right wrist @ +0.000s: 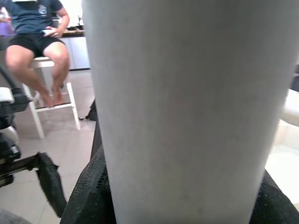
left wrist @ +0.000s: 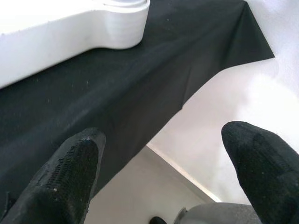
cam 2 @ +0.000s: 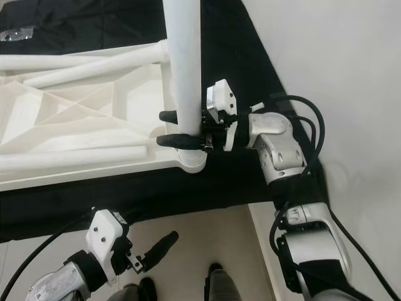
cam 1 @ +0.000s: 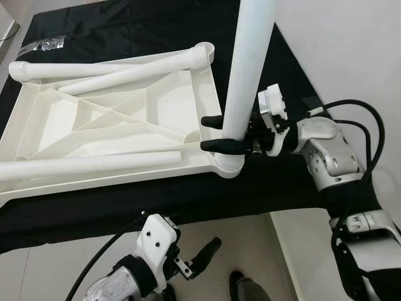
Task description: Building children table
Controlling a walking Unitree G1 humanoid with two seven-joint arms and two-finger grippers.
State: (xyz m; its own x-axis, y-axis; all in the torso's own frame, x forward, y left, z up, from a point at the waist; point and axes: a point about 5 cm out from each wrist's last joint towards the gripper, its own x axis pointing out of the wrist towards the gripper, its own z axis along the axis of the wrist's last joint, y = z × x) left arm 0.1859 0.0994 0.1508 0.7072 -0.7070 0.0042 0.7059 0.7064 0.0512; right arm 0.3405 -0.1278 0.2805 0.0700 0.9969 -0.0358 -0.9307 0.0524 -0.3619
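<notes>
Around upright leg [cam 1: 249,69], right fingers [cam 1: 212,121].

Black cloth [cam 1: 188,200] spread over surface; seated person [right wrist: 35,28] on white stool [right wrist: 51,105]; pale floor [cam 1: 250,251].

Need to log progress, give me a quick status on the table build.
Right gripper shut on upright table leg, seated in corner socket. Left gripper open, idle below black cloth. Nothing blocking.

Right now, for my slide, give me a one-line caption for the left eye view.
Right gripper holds an upright white table leg in the corner socket of the upturned tabletop.
</notes>
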